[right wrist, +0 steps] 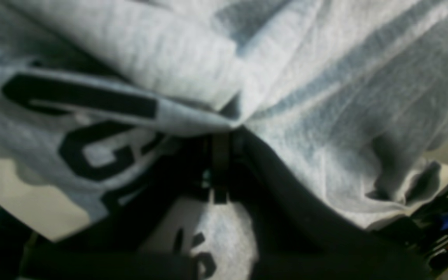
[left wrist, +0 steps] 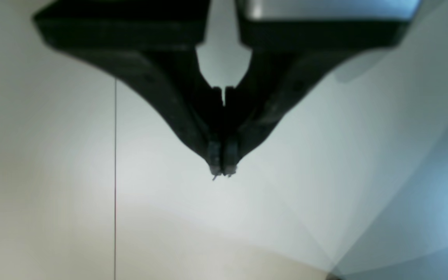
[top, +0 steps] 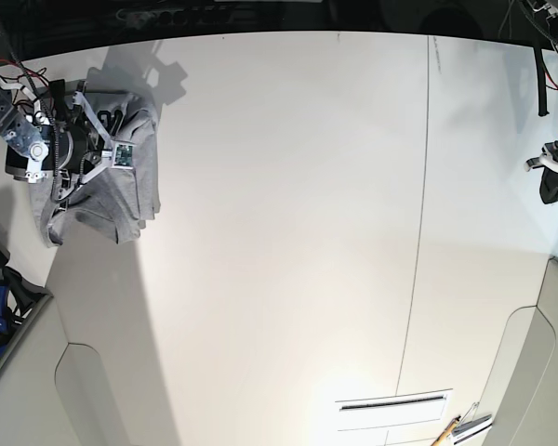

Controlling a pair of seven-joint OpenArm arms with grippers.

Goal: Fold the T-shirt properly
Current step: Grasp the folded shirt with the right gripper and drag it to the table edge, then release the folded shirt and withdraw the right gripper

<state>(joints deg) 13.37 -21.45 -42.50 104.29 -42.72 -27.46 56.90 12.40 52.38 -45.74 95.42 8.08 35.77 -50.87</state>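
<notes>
Tabletop [top: 288, 232]: white, wide, mostly bare
Right gripper [right wrist: 220, 128]: clamped on a bunched fold of T-shirt [right wrist: 325, 77], at the far left corner in base view
Left gripper [left wrist: 222, 169]: jaws together, holding nothing, well apart from the cloth
Risk: one-point grasp leaves the shirt crumpled; it may slip or drag off the edge

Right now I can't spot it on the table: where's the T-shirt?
In the base view the T-shirt hangs bunched at the table's far left edge, pinched in the right pincer; the left pincer is shut and empty.
</notes>
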